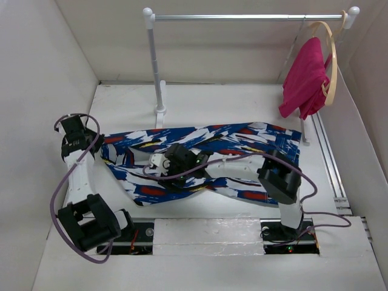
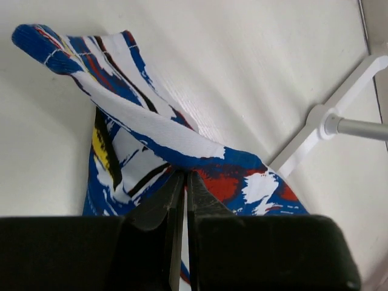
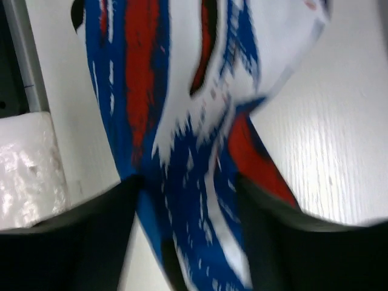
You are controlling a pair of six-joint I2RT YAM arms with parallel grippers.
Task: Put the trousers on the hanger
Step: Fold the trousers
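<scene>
Left wrist view: what has the left gripper (image 2: 184, 177) got?
It's clenched on a fold of the trousers (image 2: 157, 133), by the table's (image 1: 242, 97) left edge.
And the right gripper (image 3: 188, 197)?
Fingers spread, astride the cloth mid-table. Grasping or loose, I cannot tell.

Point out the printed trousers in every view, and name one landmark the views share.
Top external: the trousers lie spread left to right across the middle.
Left wrist: they fill the left and centre, a raised fold meeting the left fingers at bottom centre.
Right wrist: they run top to bottom through the centre, between the right fingers.
Shared landmark: the white table under the cloth.
</scene>
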